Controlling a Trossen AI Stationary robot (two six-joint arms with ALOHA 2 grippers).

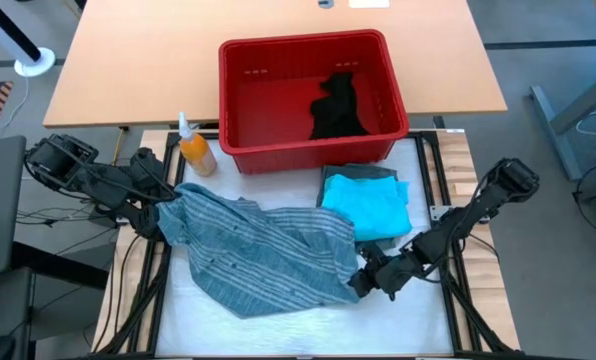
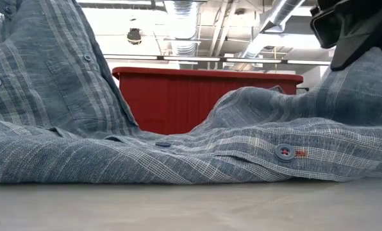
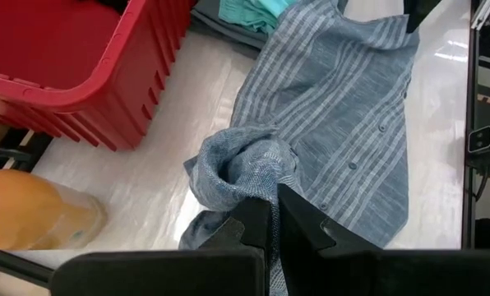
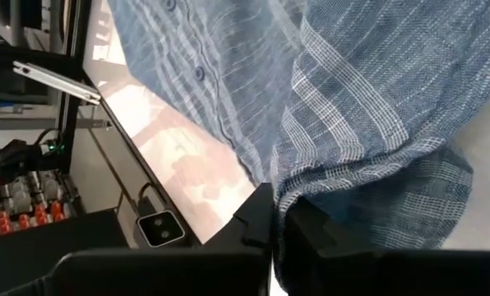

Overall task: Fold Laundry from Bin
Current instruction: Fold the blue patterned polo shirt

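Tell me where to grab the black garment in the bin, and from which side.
Judging by its pose, pinch the raised upper hump of the black garment straight from above. It lies bunched on the floor near the right wall of the red bin, so the walls block side approaches.

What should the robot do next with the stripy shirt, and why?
Probably pull the two hands apart to stretch the shirt flat. The left hand and right hand each pinch an opposite end, and the cloth between them lies rumpled.

No legible text, label or brand anywhere. Orange bottle (image 1: 195, 150) bears nothing readable. Same for red bin (image 1: 308, 150)
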